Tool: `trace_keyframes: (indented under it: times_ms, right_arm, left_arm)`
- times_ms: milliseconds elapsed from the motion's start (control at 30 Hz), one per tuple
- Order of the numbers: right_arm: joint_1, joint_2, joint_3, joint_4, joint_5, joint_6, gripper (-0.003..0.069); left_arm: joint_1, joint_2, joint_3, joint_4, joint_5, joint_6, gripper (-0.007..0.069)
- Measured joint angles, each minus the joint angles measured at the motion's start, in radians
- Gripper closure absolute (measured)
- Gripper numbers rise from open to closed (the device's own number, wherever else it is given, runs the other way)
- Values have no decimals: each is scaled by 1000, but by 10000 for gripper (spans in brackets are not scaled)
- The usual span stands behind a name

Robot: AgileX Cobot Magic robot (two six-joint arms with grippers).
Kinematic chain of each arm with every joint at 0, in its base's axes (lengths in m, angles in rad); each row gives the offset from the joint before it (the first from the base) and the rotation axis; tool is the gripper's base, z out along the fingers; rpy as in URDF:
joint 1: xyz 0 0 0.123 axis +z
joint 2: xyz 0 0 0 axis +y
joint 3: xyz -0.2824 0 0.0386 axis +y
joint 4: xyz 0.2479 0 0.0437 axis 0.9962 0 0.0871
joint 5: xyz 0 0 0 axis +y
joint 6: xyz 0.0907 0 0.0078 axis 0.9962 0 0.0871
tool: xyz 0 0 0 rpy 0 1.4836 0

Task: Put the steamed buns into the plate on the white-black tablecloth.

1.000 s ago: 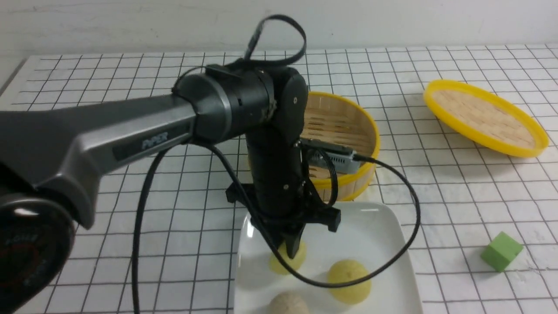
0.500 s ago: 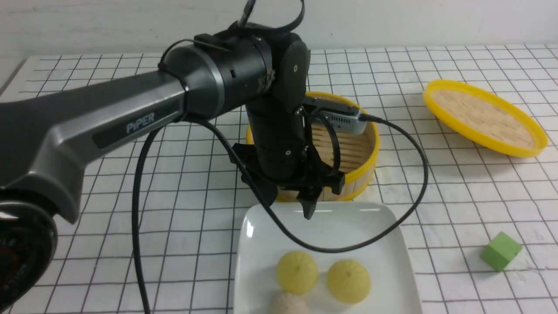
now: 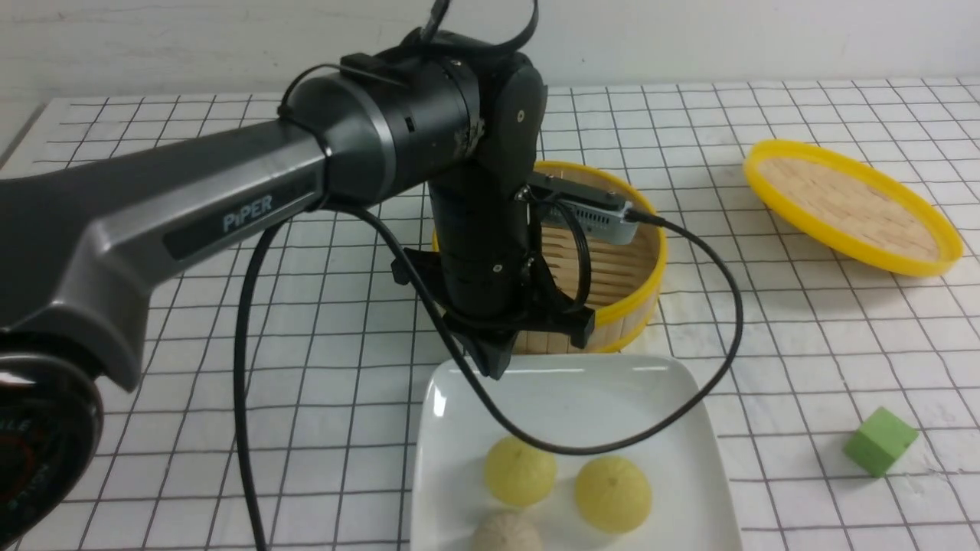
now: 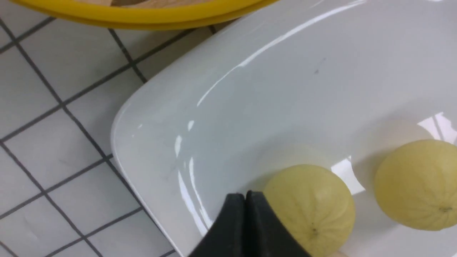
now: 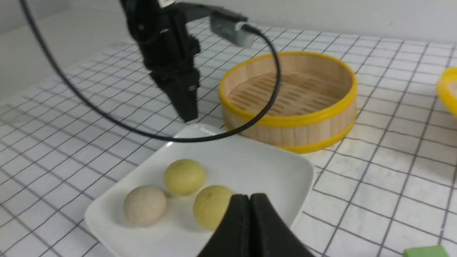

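**Left tool [image 3: 494, 363] has let go and lifted; both buns [image 3: 612, 493] lie in the plate [image 3: 582, 398].**

A second ago that tool was down on the bun at the plate's left. Now it hangs above the plate's far left corner, tips pressed together and holding nothing, and that bun sits near the other one without touching it. The plate rests on the cloth [image 3: 804, 321], so the task looks done; the basket [image 3: 620, 260] just behind it shows only bare slats. A beige bun [image 3: 505, 534] lies at the plate's near edge. The arm's cable [image 3: 712, 367] loops low over the plate and could brush the buns as the arm pulls away. The right tool [image 5: 249, 200], also closed and empty, hovers by the plate's near side. The lid [image 3: 850, 205] and green block [image 3: 880, 441] lie well off to the right.
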Motion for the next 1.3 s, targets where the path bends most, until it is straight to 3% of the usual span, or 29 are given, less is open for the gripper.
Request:
trace_keyframes:
  times_ms: [167, 667, 1000, 1167, 1300]
  right_arm:
    - [0, 0, 0, 1, -55, -65, 675]
    - [0, 0, 0, -21, -77, -70, 670]
    - [-13, -11, 0, -21, -77, -70, 664]
    - [-153, -15, 37, -27, -100, -70, 659]
    - [-364, -71, 178, -54, -152, -70, 657]
  left_arm:
    - [0, 0, -1, 1, 0, 2, 622]
    - [0, 0, -1, 88, 0, 7, 622]
    - [0, 0, -2, 194, 0, -91, 617]
    - [0, 0, -2, 204, 0, -124, 615]
    - [-3, -3, -2, 207, 0, -126, 615]
